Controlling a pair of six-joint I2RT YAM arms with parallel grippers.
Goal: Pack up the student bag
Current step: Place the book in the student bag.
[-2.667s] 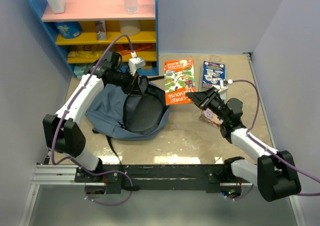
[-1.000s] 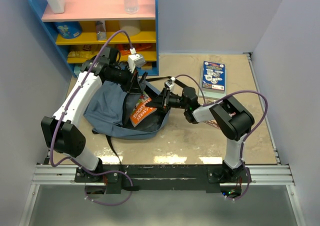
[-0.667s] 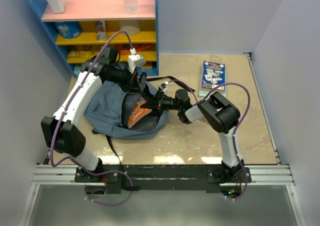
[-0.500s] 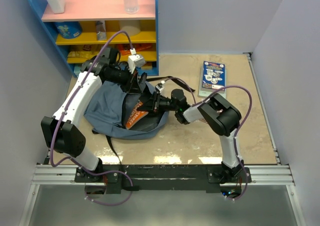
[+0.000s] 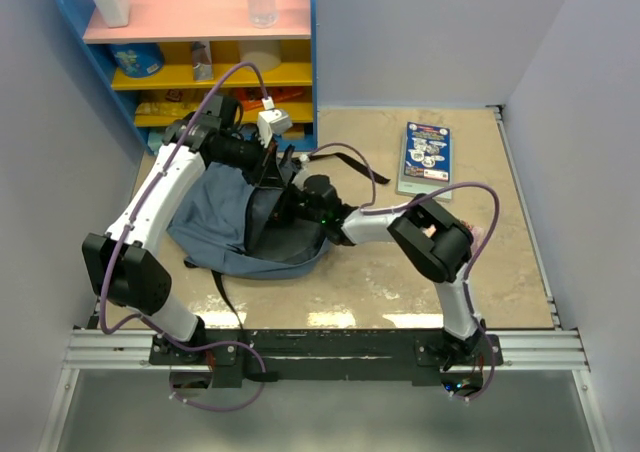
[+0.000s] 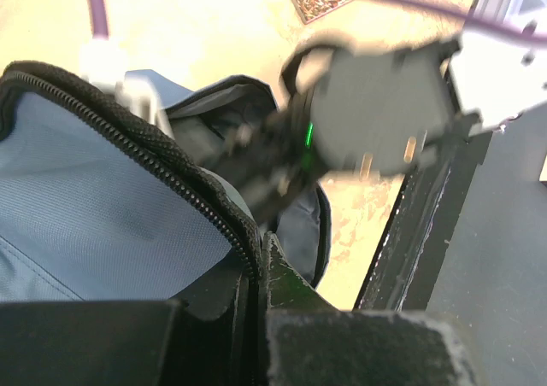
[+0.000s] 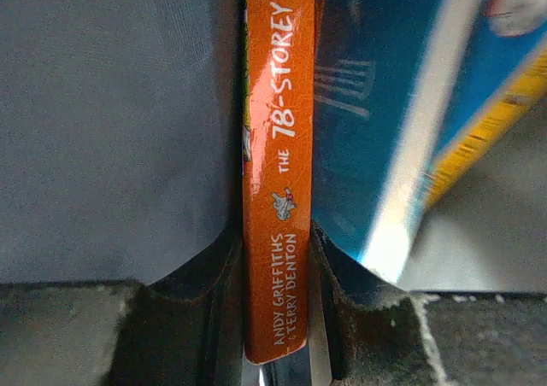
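Observation:
The student bag (image 5: 215, 217), slate-blue with a black zipper, lies open on the table at the left. My left gripper (image 5: 272, 167) is shut on the bag's zipper rim (image 6: 171, 177) and holds the mouth up; in the left wrist view the jaws (image 6: 256, 262) pinch that rim. My right gripper (image 5: 290, 208) reaches inside the bag's opening, shut on an orange book by its spine (image 7: 278, 164). The grey lining (image 7: 111, 121) is to its left, and a blurred blue and yellow object (image 7: 385, 96) lies right beside the book. From above the orange book is hidden in the bag.
A blue book (image 5: 425, 157) lies on the table at the back right. A small pink item (image 5: 471, 235) sits behind my right arm's elbow. A blue shelf unit (image 5: 200, 62) with bottles and packets stands at the back left. A black strap (image 5: 345, 157) trails from the bag.
My right gripper has carried the orange book leftward from the table into the bag's opening, where it is now out of sight from above. My left gripper stayed holding the rim.

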